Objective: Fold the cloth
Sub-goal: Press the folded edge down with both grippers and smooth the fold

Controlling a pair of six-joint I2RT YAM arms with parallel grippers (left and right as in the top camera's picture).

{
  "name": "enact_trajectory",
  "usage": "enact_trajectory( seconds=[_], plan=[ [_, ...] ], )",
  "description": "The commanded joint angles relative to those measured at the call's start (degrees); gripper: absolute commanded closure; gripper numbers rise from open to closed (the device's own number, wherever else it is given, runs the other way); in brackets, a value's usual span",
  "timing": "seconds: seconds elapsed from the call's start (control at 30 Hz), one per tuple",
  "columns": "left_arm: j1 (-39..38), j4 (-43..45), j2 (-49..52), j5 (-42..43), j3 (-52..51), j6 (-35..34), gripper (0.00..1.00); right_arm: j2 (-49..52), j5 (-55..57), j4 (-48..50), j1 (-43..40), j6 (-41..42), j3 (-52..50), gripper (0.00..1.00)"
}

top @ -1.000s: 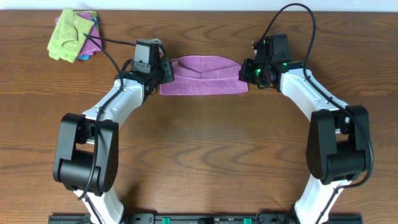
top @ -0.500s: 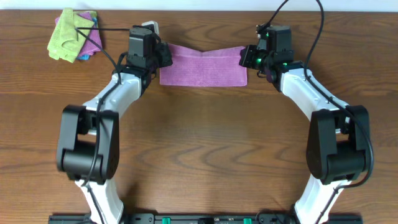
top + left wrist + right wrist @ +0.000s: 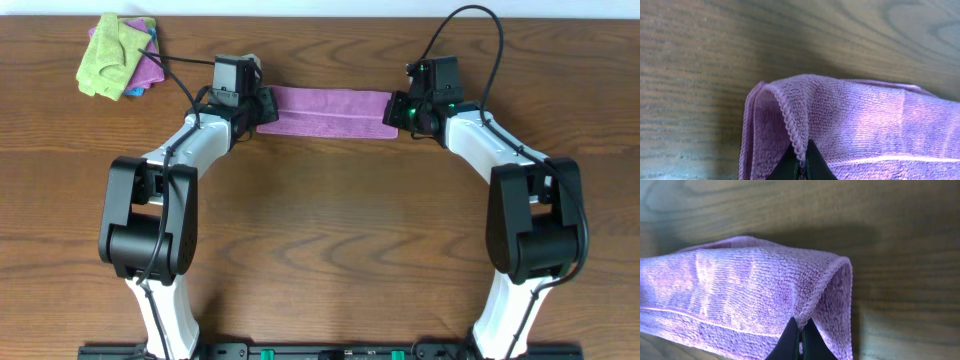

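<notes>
The purple cloth (image 3: 325,110) lies as a long folded band across the far middle of the table. My left gripper (image 3: 262,108) is shut on the stitched edge at its left end, seen close in the left wrist view (image 3: 800,162), where the cloth (image 3: 865,125) folds over itself. My right gripper (image 3: 392,112) is shut on the hem at its right end, seen in the right wrist view (image 3: 800,340) with the cloth (image 3: 740,290) spreading to the left. No white tag shows.
A pile of a lime-green cloth (image 3: 108,58) over a pinkish-purple cloth (image 3: 148,68) and a blue one lies at the far left corner. Bare wood table (image 3: 320,230) spreads in front of the arms. The table's far edge runs just behind the cloth.
Both grippers carried the cloth's edge away from me and back down. The cloth went from a wide folded shape to a narrower band.
</notes>
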Motion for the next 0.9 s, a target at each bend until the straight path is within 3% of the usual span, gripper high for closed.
enact_trajectory(
  seconds=[0.0,0.33,0.4,0.47,0.57,0.67,0.87],
  plan=[
    [0.42,-1.88,-0.11,0.20,1.25,1.22,0.94,-0.07,-0.44,-0.66,-0.63,0.37,0.94,0.98],
    [0.42,-6.78,-0.13,-0.26,1.25,1.22,0.94,-0.07,-0.44,-2.23,-0.63,0.35,0.94,0.98],
    [0.42,-6.95,-0.13,-0.22,1.25,1.22,0.94,-0.07,-0.50,-2.38,-0.63,0.37,0.94,0.72],
    [0.42,-7.17,-0.28,0.04,1.27,1.25,0.88,-0.17,-0.52,-3.08,-0.70,0.35,0.94,0.53],
    [0.42,-7.26,-1.18,0.04,1.55,1.70,0.59,-0.61,-2.54,-3.50,-1.27,0.35,0.96,0.47],
    [0.42,-7.23,-3.48,-0.24,1.75,3.19,0.46,-1.55,-3.67,-3.52,-2.36,0.35,1.18,0.45],
    [0.42,-7.19,-8.20,-0.35,1.75,4.50,0.42,-5.68,-4.96,-3.63,-3.87,0.33,1.57,0.45]
  ],
)
